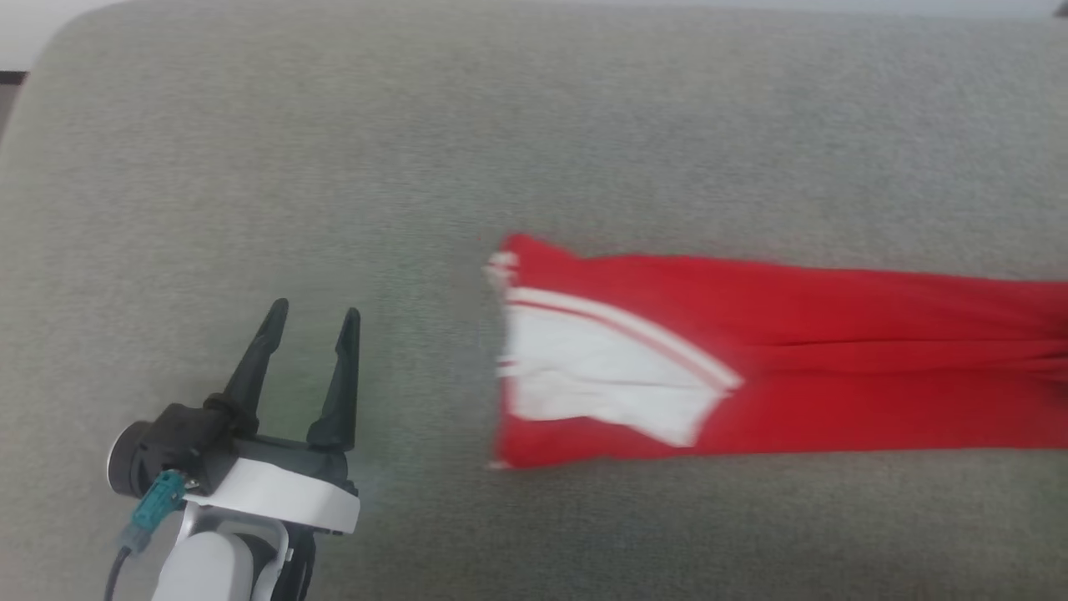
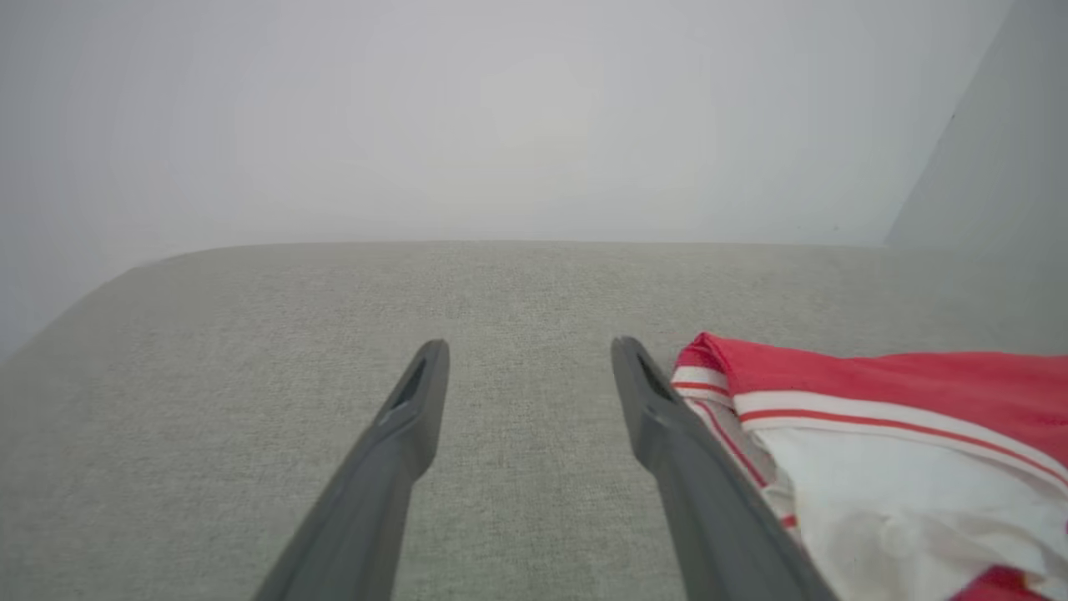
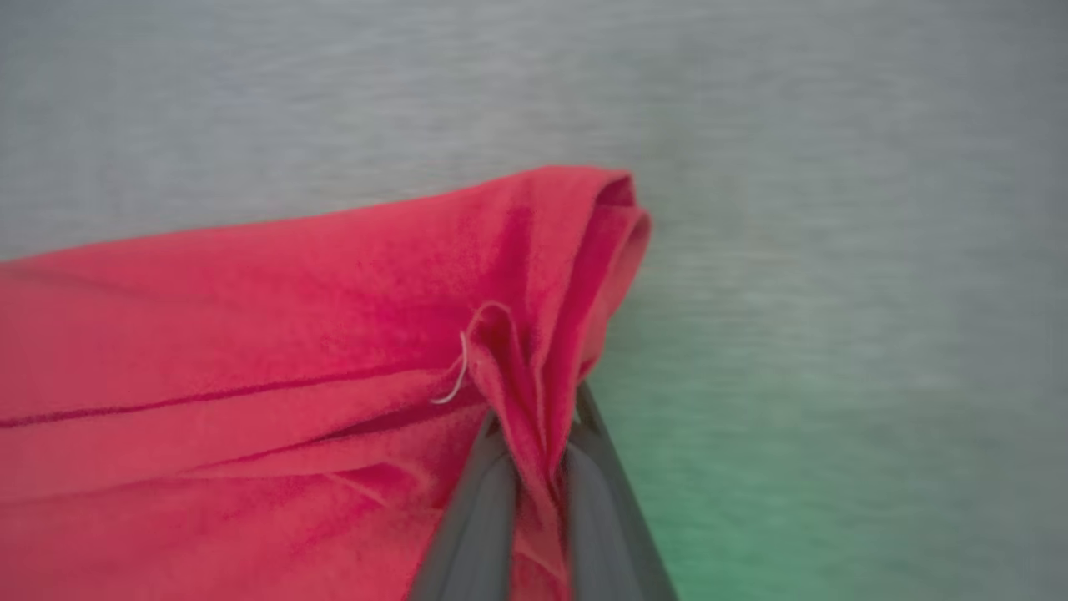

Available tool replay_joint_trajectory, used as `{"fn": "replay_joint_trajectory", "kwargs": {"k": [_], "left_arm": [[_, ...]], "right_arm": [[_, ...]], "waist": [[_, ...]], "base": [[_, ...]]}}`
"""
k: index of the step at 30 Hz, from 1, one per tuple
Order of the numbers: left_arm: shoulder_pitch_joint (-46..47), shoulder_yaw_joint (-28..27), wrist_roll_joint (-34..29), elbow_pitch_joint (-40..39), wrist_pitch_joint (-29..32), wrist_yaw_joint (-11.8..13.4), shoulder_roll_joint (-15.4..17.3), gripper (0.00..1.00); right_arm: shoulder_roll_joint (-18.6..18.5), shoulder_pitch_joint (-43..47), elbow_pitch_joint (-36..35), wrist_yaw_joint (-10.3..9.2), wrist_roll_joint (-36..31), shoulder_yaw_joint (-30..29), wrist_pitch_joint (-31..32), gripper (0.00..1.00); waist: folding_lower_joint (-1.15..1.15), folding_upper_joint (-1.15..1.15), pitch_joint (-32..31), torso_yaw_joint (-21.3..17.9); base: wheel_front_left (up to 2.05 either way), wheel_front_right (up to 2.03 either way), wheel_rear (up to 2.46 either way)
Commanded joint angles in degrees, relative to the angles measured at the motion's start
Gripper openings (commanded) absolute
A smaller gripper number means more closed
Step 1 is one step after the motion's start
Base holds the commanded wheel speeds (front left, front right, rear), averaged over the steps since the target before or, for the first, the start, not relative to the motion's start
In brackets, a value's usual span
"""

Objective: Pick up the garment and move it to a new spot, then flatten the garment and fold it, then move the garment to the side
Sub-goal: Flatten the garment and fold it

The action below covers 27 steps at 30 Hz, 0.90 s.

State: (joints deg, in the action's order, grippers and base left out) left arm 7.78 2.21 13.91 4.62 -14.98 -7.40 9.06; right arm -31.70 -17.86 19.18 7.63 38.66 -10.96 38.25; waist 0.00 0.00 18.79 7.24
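The red garment (image 1: pixel 751 367) lies stretched across the grey cushion, running off the head view's right edge, its white lining patch and double white stripes turned up at its left end. My left gripper (image 1: pixel 315 319) stands open at the lower left, apart from the cloth, nothing between its fingers. In the left wrist view that gripper (image 2: pixel 527 355) points over bare cushion, the garment's striped end (image 2: pixel 876 426) just right of its right finger. In the right wrist view my right gripper (image 3: pixel 534 417) is shut on a pinched fold of the garment (image 3: pixel 292 334).
The grey fabric cushion (image 1: pixel 334 150) spreads wide to the left and behind the garment, with a rounded corner at the far left. A pale wall (image 2: pixel 501 108) rises behind its far edge.
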Motion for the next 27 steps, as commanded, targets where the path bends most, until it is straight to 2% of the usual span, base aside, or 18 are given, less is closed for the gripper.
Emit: {"fn": "replay_joint_trajectory", "kwargs": {"k": [1,8,13,18,27], "left_arm": [[0.6,0.0,-0.4,-0.2,-0.3,-0.1,0.4,1.0],[1.2,-1.2,0.3,-1.5,-0.3,-0.1,0.4,1.0],[0.8,-1.4,-0.3,-2.3,-0.3,-0.1,0.2,1.0],[-0.5,-0.9,-0.8,-2.6,-0.3,-0.1,-0.3,1.0],[-1.9,-0.4,-0.1,-3.2,-0.3,-0.1,-0.7,1.0]], "right_arm": [[-1.5,0.4,1.2,-0.26,-1.6,-1.2,-0.8,0.0],[-7.2,0.8,8.4,-0.19,-7.0,-11.0,-6.0,0.0],[-8.0,0.6,11.3,-0.19,-6.2,-13.3,-8.0,0.0],[-6.9,2.9,6.3,-0.15,-1.7,-7.9,-6.5,0.0],[-4.7,7.7,-17.1,-0.15,5.8,8.8,0.4,0.0]], "waist": [[0.0,0.0,0.5,-0.9],[0.0,0.0,0.6,-2.8],[0.0,0.0,-0.4,-3.2],[0.0,0.0,-2.1,-3.1],[0.0,0.0,-3.9,-2.0]], "base": [[0.0,0.0,0.0],[0.0,0.0,0.0],[0.0,0.0,0.0],[0.0,0.0,0.0],[0.0,0.0,0.0]]}}
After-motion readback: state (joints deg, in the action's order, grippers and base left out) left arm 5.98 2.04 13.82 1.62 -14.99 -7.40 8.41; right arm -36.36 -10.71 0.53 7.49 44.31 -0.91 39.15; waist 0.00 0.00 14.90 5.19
